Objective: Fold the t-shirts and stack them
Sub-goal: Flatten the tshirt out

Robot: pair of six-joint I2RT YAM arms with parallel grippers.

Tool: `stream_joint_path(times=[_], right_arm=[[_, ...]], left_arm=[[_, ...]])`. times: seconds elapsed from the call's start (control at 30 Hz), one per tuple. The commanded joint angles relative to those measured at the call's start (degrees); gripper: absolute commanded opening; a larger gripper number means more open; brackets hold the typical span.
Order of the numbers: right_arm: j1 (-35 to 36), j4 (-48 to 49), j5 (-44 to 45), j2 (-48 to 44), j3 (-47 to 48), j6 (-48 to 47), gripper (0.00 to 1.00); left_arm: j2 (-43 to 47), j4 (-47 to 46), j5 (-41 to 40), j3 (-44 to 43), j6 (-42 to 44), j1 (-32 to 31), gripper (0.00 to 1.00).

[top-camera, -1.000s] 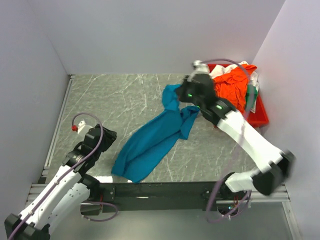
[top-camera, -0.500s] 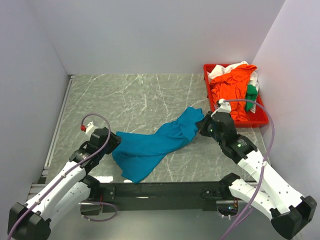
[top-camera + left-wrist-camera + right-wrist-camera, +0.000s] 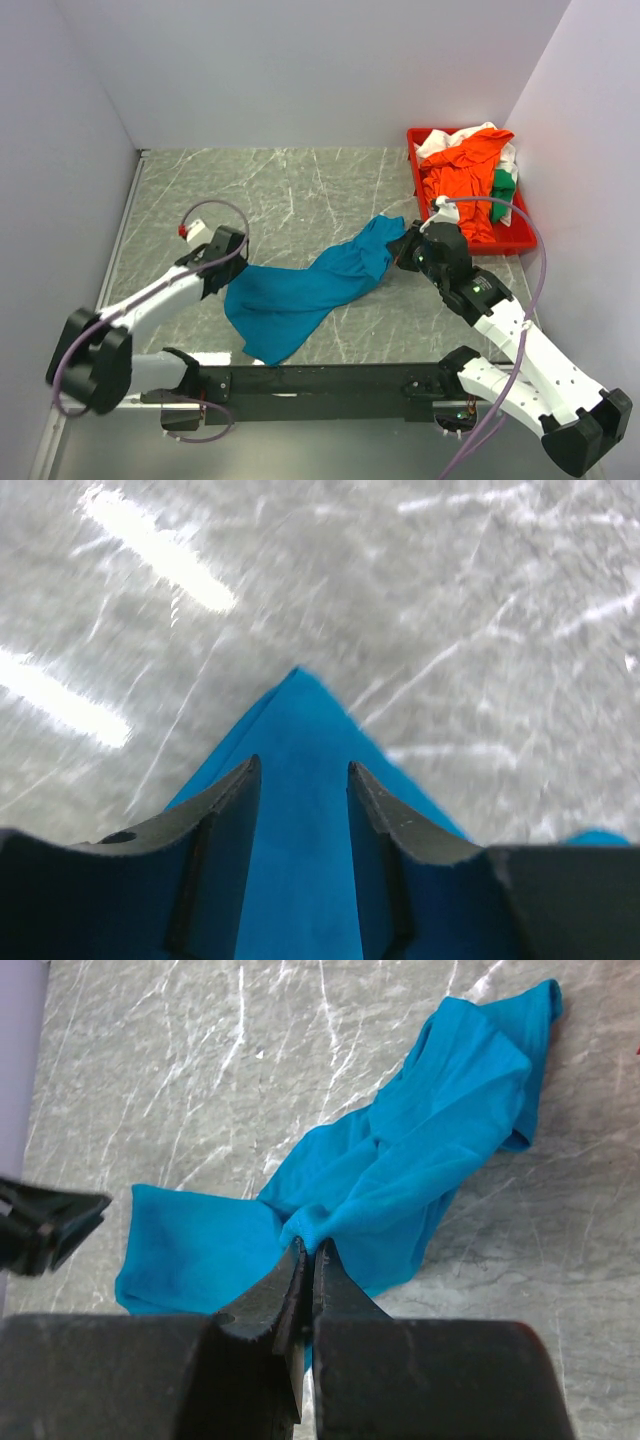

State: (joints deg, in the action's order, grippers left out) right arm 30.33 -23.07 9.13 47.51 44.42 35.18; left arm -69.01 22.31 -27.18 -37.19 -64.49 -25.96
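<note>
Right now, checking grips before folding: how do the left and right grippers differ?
The right gripper is shut, pinching a fold of the teal t-shirt; the left gripper stands open over a corner. Right is at the shirt's right end, left at its left end. Both work one shirt.

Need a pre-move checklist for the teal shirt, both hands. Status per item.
1. Right hand gripping teal t-shirt: ok, shut on a fold.
2. Left hand lined up on a shirt corner: ok, corner lies between its fingers.
3. Left hand closed on cloth: not ok, gap shows.
4. Shirt flat: not ok, bunched and twisted.
5. Other shirts out of the way: ok, orange t-shirt piled in red tray.
</note>
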Motion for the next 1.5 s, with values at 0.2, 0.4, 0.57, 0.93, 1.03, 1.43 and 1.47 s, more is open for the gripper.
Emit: stream_joint_path(times=[0.2,0.4,0.57,0.93,1.03,1.43,1.47], right_arm=[[-0.4,2.9,-1.5,-1.9,-0.3,0.2,0.0],[-0.4,2.5,-2.4,-2.8,-0.7,-0.2,0.0],[-0.3,2.3,-3.1,-2.7,-0.5,-0.6,0.0],[-1.0,3.9,-1.1,4.0,9.8,-1.6,0.0],[-3.2,5.9,-0.2,10.8,18.4,-2.7,0.0],[-17.8,6.5,-11.1,44.2,75.8,-0.6,0.0],[-18.3,6.5,-12.1,45.0,78.2,-0.5,0.0]], left_arm=[[-14.6,-0.8,-5.3,-9.9,-0.3,0.2,0.45],[-23.3,-1.9,-3.9,-11.7,-1.4,0.1,0.45],[-26.3,-1.5,-3.7,-11.4,-3.0,0.2,0.39],[-14.9,2.3,-3.9,-17.7,3.0,5.5,0.01],[-11.3,0.4,0.9,-23.4,8.4,11.9,0.01],[-25.5,9.0,14.0,-82.3,21.3,23.5,0.0],[-25.6,9.4,14.1,-84.5,22.0,23.8,0.0]])
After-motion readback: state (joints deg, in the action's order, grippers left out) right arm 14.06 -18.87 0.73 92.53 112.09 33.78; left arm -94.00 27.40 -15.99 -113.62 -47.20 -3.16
